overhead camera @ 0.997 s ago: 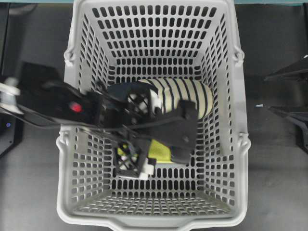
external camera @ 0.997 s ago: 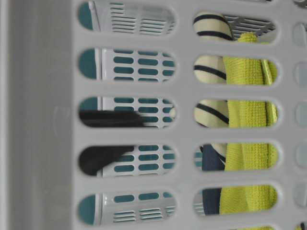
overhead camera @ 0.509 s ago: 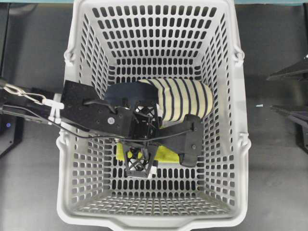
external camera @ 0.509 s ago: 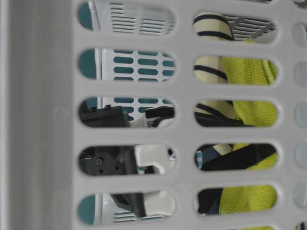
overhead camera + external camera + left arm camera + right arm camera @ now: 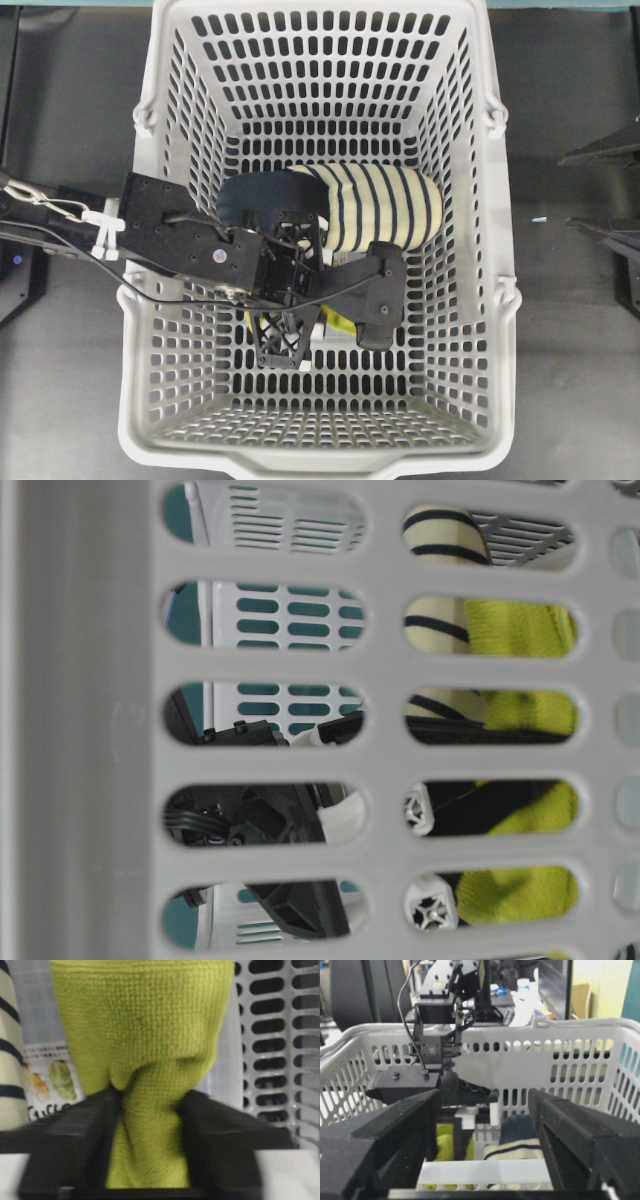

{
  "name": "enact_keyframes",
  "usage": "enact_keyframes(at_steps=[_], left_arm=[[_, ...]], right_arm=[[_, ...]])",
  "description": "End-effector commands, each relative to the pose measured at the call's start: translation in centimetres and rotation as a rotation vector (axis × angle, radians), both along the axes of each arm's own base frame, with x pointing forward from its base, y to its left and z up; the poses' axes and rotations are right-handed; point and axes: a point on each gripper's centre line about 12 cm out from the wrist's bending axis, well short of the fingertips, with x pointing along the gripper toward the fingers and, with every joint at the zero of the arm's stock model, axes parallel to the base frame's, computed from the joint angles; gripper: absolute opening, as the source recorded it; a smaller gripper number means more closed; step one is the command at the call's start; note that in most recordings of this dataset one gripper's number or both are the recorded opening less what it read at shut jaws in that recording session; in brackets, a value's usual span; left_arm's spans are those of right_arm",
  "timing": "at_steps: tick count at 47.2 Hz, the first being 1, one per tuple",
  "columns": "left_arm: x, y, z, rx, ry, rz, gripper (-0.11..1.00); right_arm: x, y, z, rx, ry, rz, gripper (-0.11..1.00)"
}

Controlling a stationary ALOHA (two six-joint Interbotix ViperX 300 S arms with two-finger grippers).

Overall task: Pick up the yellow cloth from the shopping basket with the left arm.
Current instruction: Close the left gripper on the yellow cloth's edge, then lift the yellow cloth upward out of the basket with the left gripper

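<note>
Yellow cloth (image 5: 145,1050) lies low in the shopping basket (image 5: 150,250), just beside striped slipper (image 5: 385,205), pinched and bunched between left gripper (image 5: 147,1130) fingers. Grasp done; lifting out remains. Overhead, the arm covers most of the cloth. Right gripper (image 5: 482,1145) idle outside, jaws apart, holding nothing.

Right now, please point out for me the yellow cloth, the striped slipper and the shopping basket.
yellow cloth (image 5: 145,1035): left wrist view, on the terry surface above the pinch.
striped slipper (image 5: 385,205): overhead view, on its striped upper.
shopping basket (image 5: 505,200): overhead view, on the right rim.
</note>
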Motion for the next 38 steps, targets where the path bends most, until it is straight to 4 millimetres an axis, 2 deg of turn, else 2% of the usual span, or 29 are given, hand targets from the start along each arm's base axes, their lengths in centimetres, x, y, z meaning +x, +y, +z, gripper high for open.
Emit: enact_keyframes(at_steps=[1,3,9,12,19,21,31,34,38], left_arm=[[-0.1,0.0,0.7,0.001,-0.017,-0.004,0.23],[-0.2,0.1,1.1,0.000,-0.025,-0.002,0.17],[-0.2,0.1,2.9,-0.004,-0.064,-0.003,0.16],[-0.1,0.0,4.6,-0.007,-0.101,-0.009,0.16],[0.2,-0.2,9.9,-0.014,-0.170,-0.015,0.16],[0.2,-0.4,12.0,-0.015,-0.179,-0.016,0.16],[-0.7,-0.1,20.0,-0.013,-0.168,-0.003,0.16],[-0.9,0.2,21.9,-0.013,-0.175,0.003,0.16],[-0.5,0.3,22.9,-0.013,-0.185,0.005,0.16]], right_arm=[[0.1,0.0,0.6,0.002,-0.012,0.000,0.68],[0.1,0.0,0.6,0.000,-0.012,-0.001,0.68],[0.1,0.0,0.4,0.000,-0.009,-0.001,0.68],[0.1,0.0,0.3,0.002,-0.006,-0.002,0.68],[0.1,0.0,0.3,0.005,-0.008,-0.001,0.68],[0.1,0.0,0.3,0.005,-0.006,0.000,0.68],[0.1,0.0,0.3,0.003,-0.008,0.000,0.68],[0.1,0.0,0.3,0.003,-0.008,-0.001,0.68],[0.1,0.0,0.3,0.005,-0.008,-0.001,0.68]])
